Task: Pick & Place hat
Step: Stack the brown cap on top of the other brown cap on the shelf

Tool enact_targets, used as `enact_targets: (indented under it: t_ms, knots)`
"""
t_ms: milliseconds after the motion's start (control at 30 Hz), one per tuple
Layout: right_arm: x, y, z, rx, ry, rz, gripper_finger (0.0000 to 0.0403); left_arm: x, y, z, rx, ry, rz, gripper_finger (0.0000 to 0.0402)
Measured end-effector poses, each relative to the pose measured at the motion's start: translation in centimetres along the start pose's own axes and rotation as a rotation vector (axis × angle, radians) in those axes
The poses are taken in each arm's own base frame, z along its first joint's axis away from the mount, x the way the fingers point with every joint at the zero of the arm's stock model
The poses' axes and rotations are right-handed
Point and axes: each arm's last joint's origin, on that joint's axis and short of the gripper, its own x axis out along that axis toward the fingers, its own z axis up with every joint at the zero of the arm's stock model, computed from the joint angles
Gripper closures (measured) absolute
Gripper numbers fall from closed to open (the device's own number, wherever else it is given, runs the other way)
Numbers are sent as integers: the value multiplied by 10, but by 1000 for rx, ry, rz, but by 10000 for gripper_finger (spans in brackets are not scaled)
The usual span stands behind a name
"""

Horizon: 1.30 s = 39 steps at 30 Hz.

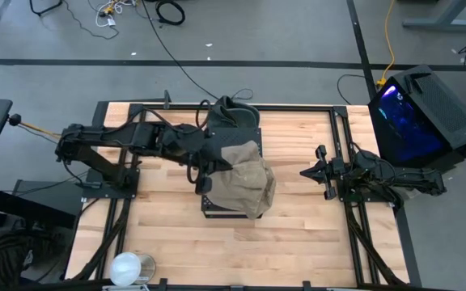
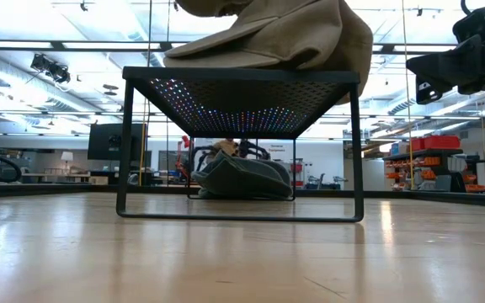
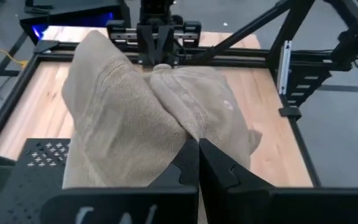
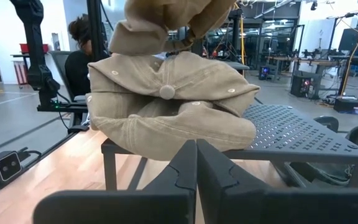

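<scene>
Item: tan hat (image 1: 247, 179), crumpled, resting on the black perforated stand (image 1: 249, 127) at mid-table, its bulk draped over the stand's near right corner and part of it lifted and bunched. Left gripper (image 1: 205, 171): reaches in from the left and sits at the hat's left edge; in its wrist view the two fingers (image 3: 188, 163) are pressed together with tan cloth gathered directly ahead of them, so it is judged to be pinching a fold of the hat, though the contact itself is hidden. Right gripper (image 1: 312, 172): waits well to the right of the stand, pointed at the hat, fingers (image 4: 185, 163) closed flat on nothing. Also present: a dark green hat (image 2: 242, 177) on the table beyond the stand, seen under the shelf from the low view; a white cup (image 1: 126, 267) near the table's front left corner; a seated person (image 4: 79, 59) in the room behind. Step in hand, as judged: setting the hat down on the stand. Handling notes: the cloth is limp and will sag and swing below the grip; lower straight down without travelling sideways, or it may drag the light stand. A thin fold can slip free, so move slowly and set down fully before releasing.
</scene>
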Motion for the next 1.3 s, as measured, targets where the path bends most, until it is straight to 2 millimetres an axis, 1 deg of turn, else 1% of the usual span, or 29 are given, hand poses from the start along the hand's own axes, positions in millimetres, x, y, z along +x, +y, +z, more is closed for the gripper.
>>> enact_targets:
  t_ms: [200, 333, 600, 767, 900, 1033, 1300]
  knots:
    - [0, 0, 0, 0, 0, 0, 396, -2, -2, 7, -39, -60, -78, 401]
    - [0, 0, 0, 0, 0, 0, 396, -3, -1, 6, -42, -53, -80, 401]
    - [0, 0, 0, 0, 0, 0, 396, -3, 6, 3, -45, -20, -59, 402]
    - [0, 0, 0, 0, 0, 0, 396, 7, 12, -7, -54, 17, -43, 402]
    - [0, 0, 0, 0, 0, 0, 396, 17, 15, -17, -67, 35, -84, 402]
    - [0, 0, 0, 0, 0, 0, 396, 25, 17, -23, -71, 23, -103, 402]
    - [0, 0, 0, 0, 0, 0, 396, 29, 26, -27, -30, 36, -157, 401]
